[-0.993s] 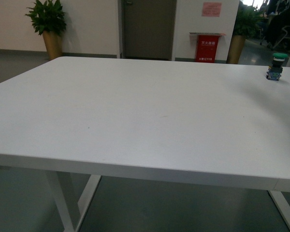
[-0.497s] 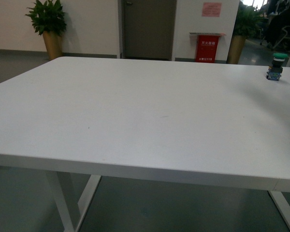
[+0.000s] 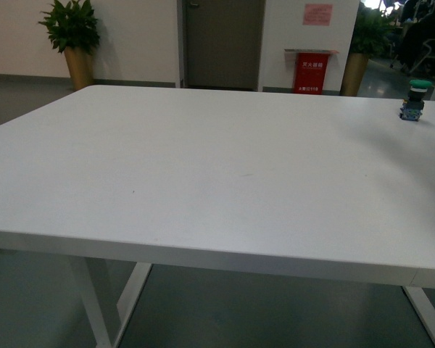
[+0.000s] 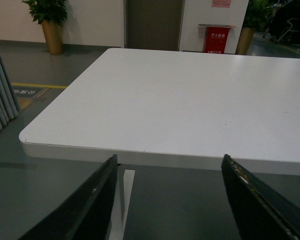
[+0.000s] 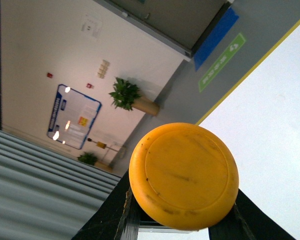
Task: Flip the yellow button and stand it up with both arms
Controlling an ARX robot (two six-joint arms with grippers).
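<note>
The yellow button (image 5: pixel 184 175) fills the right wrist view, its round yellow cap facing the camera. My right gripper (image 5: pixel 182 212) is shut on it, dark fingers (image 5: pixel 112 212) pressing below the cap on both sides; the body under the cap is hidden. The button is held up off the table, with a wall and the floor behind it. In the left wrist view my left gripper (image 4: pixel 167 200) is open and empty, hanging before the table's near edge (image 4: pixel 160 159). Neither arm nor the yellow button shows in the front view.
A white table (image 3: pixel 203 159) spans the front view. A similar switch with a green cap (image 3: pixel 413 100) stands upright near its far right edge. Behind are potted plants (image 3: pixel 72 40), a door and a red sign (image 3: pixel 311 72).
</note>
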